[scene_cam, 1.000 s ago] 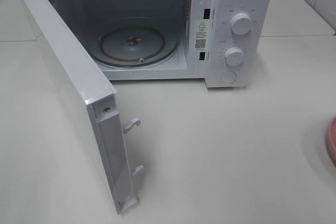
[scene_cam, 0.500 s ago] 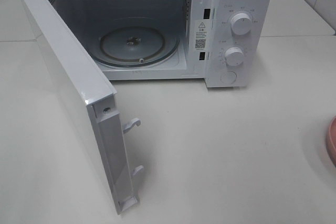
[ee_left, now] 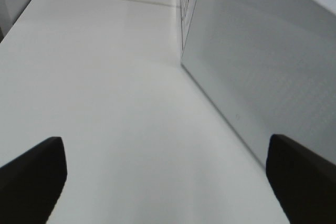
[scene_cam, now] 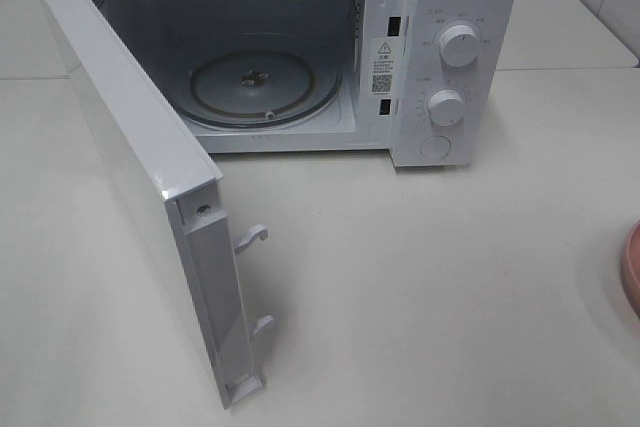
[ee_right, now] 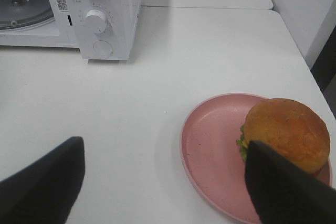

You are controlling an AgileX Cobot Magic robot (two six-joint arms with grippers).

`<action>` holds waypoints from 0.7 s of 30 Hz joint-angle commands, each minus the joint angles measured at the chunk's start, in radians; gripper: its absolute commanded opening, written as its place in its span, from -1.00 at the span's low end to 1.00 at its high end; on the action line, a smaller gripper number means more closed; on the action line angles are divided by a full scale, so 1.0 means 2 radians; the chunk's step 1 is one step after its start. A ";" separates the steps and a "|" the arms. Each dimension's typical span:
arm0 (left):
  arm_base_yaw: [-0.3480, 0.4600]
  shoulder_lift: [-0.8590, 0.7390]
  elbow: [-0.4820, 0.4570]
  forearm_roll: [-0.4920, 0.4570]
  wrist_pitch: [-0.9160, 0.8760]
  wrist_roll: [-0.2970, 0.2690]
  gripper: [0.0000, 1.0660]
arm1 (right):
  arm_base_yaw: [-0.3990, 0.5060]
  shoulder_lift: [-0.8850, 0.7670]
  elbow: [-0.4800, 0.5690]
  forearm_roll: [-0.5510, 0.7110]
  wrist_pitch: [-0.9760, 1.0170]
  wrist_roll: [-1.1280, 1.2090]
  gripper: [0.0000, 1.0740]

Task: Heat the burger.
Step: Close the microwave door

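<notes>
Over the last second you changed very little: in the high view the pink plate (scene_cam: 632, 269) stayed at the right edge, with as much of its rim showing as before, and the microwave (scene_cam: 440, 47) and its door (scene_cam: 130, 177) stayed exactly where they were. Your left end effector (ee_left: 165, 179) had narrowed only a hair and was spread wide over the bare surface (ee_left: 121, 103), holding nothing, just beside the outer face of the swung-out door. To my reading the opening step was done and the pick-up had not begun.

The burger (ee_right: 286, 129) sat on the far side of the pink plate, off to the right of the microwave and well apart from it. Your right end effector (ee_right: 163, 182) was spread wide above the near rim of the plate, with one finger (ee_right: 286, 192) overlapping the bun in the wrist view; I could not tell whether it touched.

Inside, the glass turntable (scene_cam: 262, 82) lay bare. Nothing stood between plate and cavity. The door, hinged on the left, did not block an approach from the right, though the two knobs (scene_cam: 459, 44) sat close to that path.
</notes>
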 commanded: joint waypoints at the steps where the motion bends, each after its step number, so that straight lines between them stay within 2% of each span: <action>1: 0.002 0.030 -0.002 0.011 -0.088 -0.026 0.50 | -0.003 -0.018 0.001 0.001 -0.003 -0.005 0.41; 2: 0.002 0.040 0.000 0.019 -0.107 -0.026 0.40 | -0.003 -0.018 0.001 0.001 -0.003 -0.005 0.41; 3: 0.002 0.040 0.000 0.019 -0.107 -0.026 0.40 | -0.003 -0.018 0.001 0.001 -0.003 -0.005 0.41; 4: 0.002 0.062 0.011 0.036 -0.154 -0.026 0.14 | -0.003 -0.018 0.001 0.001 -0.003 -0.005 0.41; 5: 0.002 0.076 0.018 0.046 -0.181 -0.025 -0.03 | -0.003 -0.018 0.001 0.001 -0.003 -0.005 0.41; 6: 0.002 0.076 0.018 0.046 -0.181 -0.025 -0.03 | -0.003 -0.018 0.001 0.001 -0.003 -0.005 0.41; 7: 0.002 0.104 0.035 0.060 -0.232 -0.025 -0.41 | -0.003 -0.018 0.001 0.001 -0.003 -0.005 0.41; 8: 0.002 0.121 0.046 0.063 -0.264 -0.025 -0.64 | -0.003 -0.018 0.001 0.001 -0.003 -0.005 0.41; 9: 0.002 0.121 0.046 0.063 -0.264 -0.025 -0.64 | -0.003 -0.018 0.001 0.001 -0.003 -0.005 0.41; 10: 0.002 0.158 0.069 0.064 -0.338 -0.025 -1.00 | -0.003 -0.018 0.001 0.001 -0.003 -0.005 0.41; 11: 0.002 0.177 0.081 0.061 -0.380 -0.025 -1.00 | -0.003 -0.018 0.001 0.001 -0.003 -0.005 0.41; 12: 0.002 0.177 0.081 0.061 -0.380 -0.025 -1.00 | -0.003 -0.018 0.001 0.001 -0.003 -0.005 0.41; 13: 0.002 0.213 0.106 0.051 -0.461 -0.025 -1.00 | -0.003 -0.018 0.001 0.001 -0.003 -0.005 0.41; 14: 0.002 0.213 0.106 0.051 -0.461 -0.025 -1.00 | -0.003 -0.018 0.001 0.001 -0.003 -0.005 0.41; 16: 0.002 0.289 0.143 0.062 -0.639 -0.025 -1.00 | -0.003 -0.018 0.001 0.001 -0.003 -0.005 0.41; 17: 0.002 0.289 0.143 0.062 -0.639 -0.025 -1.00 | -0.003 -0.018 0.001 0.001 -0.003 -0.005 0.41; 19: 0.002 0.360 0.157 0.096 -0.743 -0.026 -1.00 | -0.003 -0.018 0.001 0.001 -0.003 -0.005 0.41; 21: 0.002 0.384 0.157 0.112 -0.768 -0.031 -1.00 | -0.003 -0.018 0.001 0.001 -0.003 -0.005 0.41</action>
